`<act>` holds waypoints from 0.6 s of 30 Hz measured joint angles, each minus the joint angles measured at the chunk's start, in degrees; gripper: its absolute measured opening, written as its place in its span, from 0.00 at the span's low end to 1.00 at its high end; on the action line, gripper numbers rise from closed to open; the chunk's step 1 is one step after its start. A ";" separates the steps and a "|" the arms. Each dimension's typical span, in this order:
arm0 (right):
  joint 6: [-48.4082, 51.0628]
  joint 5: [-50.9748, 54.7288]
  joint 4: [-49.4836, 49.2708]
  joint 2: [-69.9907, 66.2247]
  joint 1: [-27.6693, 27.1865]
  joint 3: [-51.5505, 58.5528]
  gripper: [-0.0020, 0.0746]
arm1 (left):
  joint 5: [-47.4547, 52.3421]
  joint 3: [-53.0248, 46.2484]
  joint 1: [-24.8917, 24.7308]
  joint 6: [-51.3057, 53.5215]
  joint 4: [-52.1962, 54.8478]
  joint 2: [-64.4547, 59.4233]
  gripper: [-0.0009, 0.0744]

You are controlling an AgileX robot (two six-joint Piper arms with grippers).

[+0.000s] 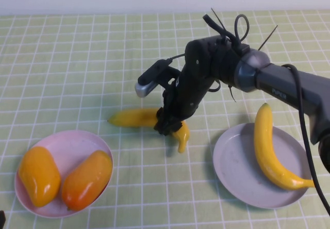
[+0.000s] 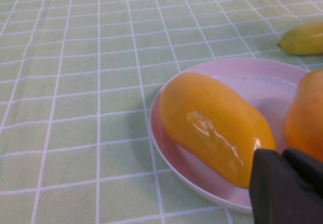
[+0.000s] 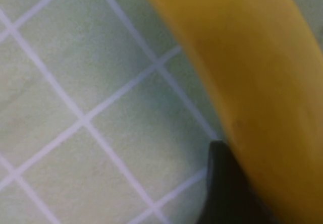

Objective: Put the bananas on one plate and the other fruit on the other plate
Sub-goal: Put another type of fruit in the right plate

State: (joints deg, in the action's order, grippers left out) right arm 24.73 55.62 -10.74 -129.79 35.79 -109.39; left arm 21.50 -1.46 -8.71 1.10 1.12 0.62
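Observation:
One banana (image 1: 135,117) lies on the green checked cloth at mid-table. My right gripper (image 1: 167,124) is down over its middle and shut on it; in the right wrist view one dark finger (image 3: 222,188) presses against the banana (image 3: 252,82), and the other finger is hidden. The second banana (image 1: 269,151) lies on the grey-blue plate (image 1: 234,172) at the right. Two mango-like fruits, one yellow-orange (image 1: 38,175) and one orange-red (image 1: 86,180), lie on the pink plate (image 1: 72,142) at the left. My left gripper (image 2: 282,156) is shut and empty beside the pink plate (image 2: 252,80), close to the yellow-orange fruit (image 2: 212,123).
The right arm (image 1: 289,87) reaches in from the right, above the far edge of the grey-blue plate, with cables at its wrist. The cloth covers the whole table. A banana tip (image 2: 303,38) shows beyond the pink plate in the left wrist view.

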 joint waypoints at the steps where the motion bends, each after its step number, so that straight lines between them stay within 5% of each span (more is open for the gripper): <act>1: -1.95 1.81 -0.01 -0.12 0.00 -1.21 0.44 | 0.00 0.00 0.00 0.00 0.00 0.00 0.01; 9: -14.38 13.91 0.24 0.83 0.00 -12.61 0.44 | 0.00 0.00 0.00 0.00 0.00 0.00 0.01; 18: -21.88 15.03 7.52 13.90 0.00 -7.26 0.44 | 0.00 0.00 0.00 0.00 0.00 0.00 0.01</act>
State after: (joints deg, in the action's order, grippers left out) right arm 2.85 70.66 -3.22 -115.89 35.79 -116.65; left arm 21.50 -1.46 -8.71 1.10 1.12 0.62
